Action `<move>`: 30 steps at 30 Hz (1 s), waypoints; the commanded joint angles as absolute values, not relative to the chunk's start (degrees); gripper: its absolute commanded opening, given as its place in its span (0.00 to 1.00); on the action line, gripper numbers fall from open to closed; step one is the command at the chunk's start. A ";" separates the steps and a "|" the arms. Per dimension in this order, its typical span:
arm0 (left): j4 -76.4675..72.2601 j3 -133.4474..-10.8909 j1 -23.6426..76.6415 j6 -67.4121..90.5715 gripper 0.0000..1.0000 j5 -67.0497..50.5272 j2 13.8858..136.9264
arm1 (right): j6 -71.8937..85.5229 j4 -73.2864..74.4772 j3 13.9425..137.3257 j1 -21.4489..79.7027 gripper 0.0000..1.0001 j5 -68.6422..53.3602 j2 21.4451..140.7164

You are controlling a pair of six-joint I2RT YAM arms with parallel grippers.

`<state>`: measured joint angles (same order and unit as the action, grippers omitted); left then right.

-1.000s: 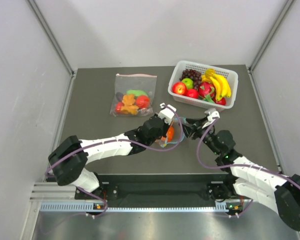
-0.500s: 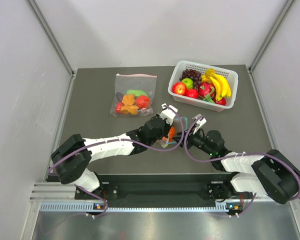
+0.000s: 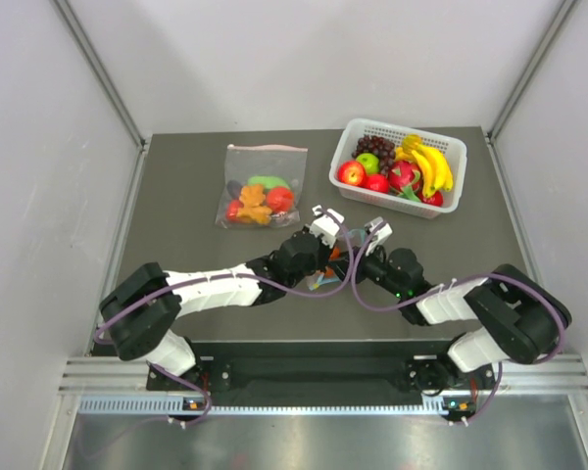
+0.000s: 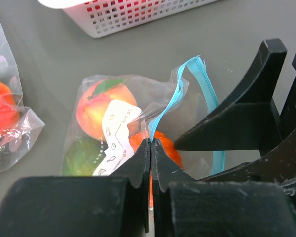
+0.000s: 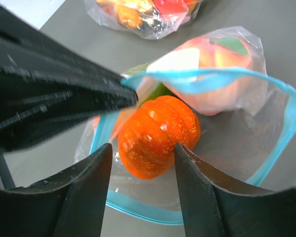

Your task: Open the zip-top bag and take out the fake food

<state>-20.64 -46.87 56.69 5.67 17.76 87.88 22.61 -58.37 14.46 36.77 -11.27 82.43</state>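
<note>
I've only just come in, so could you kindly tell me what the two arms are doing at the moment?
The left tool is shut on the teal zip edge of the zip-top bag, holding its mouth open. The right tool is at that mouth, jaws open on either side of the orange pumpkin piece, not yet gripping it. A peach piece and a green piece lie inside too.

From above, the zip-top bag [image 3: 322, 282] is mostly covered by the left end effector [image 3: 325, 266] and the right end effector [image 3: 345, 266]. In the left wrist view, closed fingers hide part of the orange piece [image 4: 168, 150]. The basket [image 4: 133, 17] is cut off at 12 o'clock and the larger bag [image 4: 5, 123] at 9 o'clock.
</note>
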 commanded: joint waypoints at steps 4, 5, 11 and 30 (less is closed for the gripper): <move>-24.17 -45.79 56.78 5.19 0.00 16.35 85.52 | 21.53 -57.84 18.46 42.18 0.64 -0.54 83.14; -24.26 -45.70 56.86 5.19 0.00 16.17 85.52 | 21.36 -57.05 18.72 43.06 0.64 1.47 83.23; -24.35 -45.44 56.87 5.19 0.00 15.38 85.08 | 20.57 -53.61 21.27 46.40 0.64 10.97 85.25; -24.26 -43.59 56.87 5.01 0.00 13.98 82.79 | 21.36 -55.02 25.93 49.13 0.63 15.82 94.39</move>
